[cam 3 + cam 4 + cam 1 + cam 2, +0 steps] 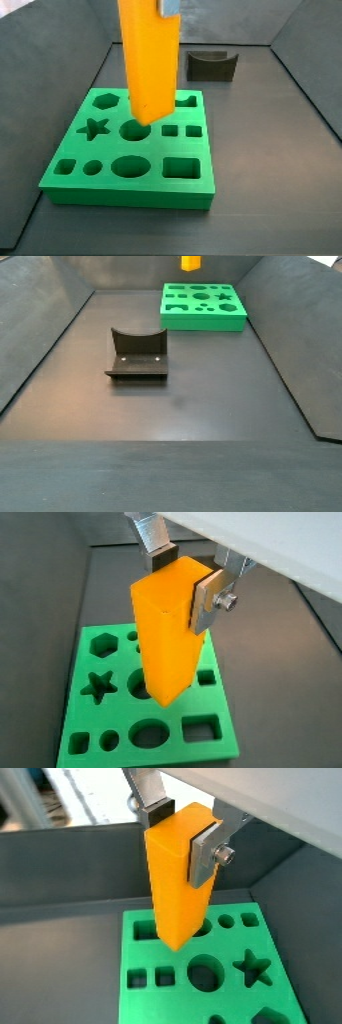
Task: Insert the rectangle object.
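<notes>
My gripper (185, 580) is shut on the upper end of the rectangle object (167, 637), a long orange-yellow bar that hangs upright. It shows the same way in the other wrist picture, gripper (182, 836) on bar (174, 888). The bar's lower end is above the green board (114, 737) with shaped holes and clear of it. In a side view the bar (147, 60) stands over the board (127, 185), with a bit of one finger (170, 8) at the picture's edge. In a side view only the bar's lower tip (191, 262) shows above the board (203, 318).
The dark fixture (138, 356) stands on the floor nearer the bin's middle, apart from the board; it also shows behind the board in a side view (211, 65). Sloping dark grey walls (54, 326) enclose the floor. The board lies near one end wall.
</notes>
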Available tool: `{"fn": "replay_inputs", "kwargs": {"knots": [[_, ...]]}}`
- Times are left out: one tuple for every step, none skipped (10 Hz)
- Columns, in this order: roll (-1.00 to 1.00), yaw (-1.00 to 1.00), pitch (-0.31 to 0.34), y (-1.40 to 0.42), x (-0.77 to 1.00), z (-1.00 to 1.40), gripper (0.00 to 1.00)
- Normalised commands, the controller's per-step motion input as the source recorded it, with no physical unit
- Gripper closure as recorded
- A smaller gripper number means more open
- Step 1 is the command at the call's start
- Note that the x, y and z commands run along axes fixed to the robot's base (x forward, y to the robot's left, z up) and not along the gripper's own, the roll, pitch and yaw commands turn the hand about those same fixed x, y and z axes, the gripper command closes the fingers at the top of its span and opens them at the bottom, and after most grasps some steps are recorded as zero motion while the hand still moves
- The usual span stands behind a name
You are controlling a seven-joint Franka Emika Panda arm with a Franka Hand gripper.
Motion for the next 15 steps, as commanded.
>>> {"fn": "replay_inputs", "kwargs": {"knots": [[0.05, -0.91, -0.016, -0.24, 0.04, -0.27, 1.00], [0.16, -0.95, -0.050, -0.04, 0.02, -0.21, 1.00], [0.18, -0.98, -0.054, 0.00, 0.00, -0.19, 1.00], [0.18, -0.99, -0.047, 0.00, 0.00, -0.17, 1.00], [0.17, -0.99, -0.039, 0.00, 0.00, -0.16, 1.00], [0.16, -0.99, -0.023, 0.00, 0.00, -0.13, 1.00], [0.12, -0.98, -0.016, -0.01, 0.00, -0.02, 1.00], [0.03, -0.70, 0.000, -0.36, 0.19, 0.02, 1.00], [0.07, -0.38, 0.000, -0.53, 0.41, 0.00, 1.00], [0.10, -0.27, 0.009, -0.56, 0.49, 0.00, 1.00], [0.13, -0.20, 0.026, -0.56, 0.55, 0.00, 1.00], [0.08, -0.18, 0.061, -0.50, 0.60, -0.04, 1.00], [0.05, -0.20, 0.060, -0.47, 0.61, -0.06, 1.00], [0.06, -0.25, 0.057, -0.39, 0.58, -0.11, 1.00], [0.05, -0.28, 0.100, -0.12, 0.61, -0.15, 1.00]]}}
